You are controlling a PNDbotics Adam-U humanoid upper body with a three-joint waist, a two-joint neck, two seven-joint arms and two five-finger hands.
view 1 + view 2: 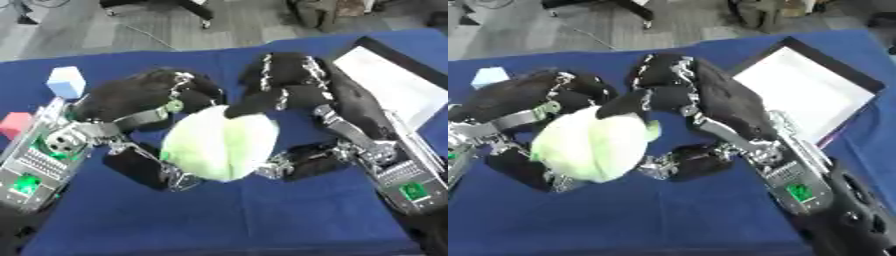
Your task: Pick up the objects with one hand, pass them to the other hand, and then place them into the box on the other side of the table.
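A pale green, round, cabbage-like thing (pixel 223 145) hangs above the blue table (pixel 227 220) in the middle. My left hand (pixel 131 95) comes in from the left, its fingers curled over the top left of the green thing and its thumb (pixel 140 167) under it. My right hand (pixel 350 100) reaches in from the right; its fingers (pixel 262 102) bend onto the top of the green thing and its thumb (pixel 302 162) sits against the lower right side. The box (pixel 807 85), white inside with a black rim, lies at the right edge of the table.
A light blue cube (pixel 66 81) and a red cube (pixel 13 124) sit on the table at the far left, behind my left arm. Grey floor and chair legs show beyond the far edge.
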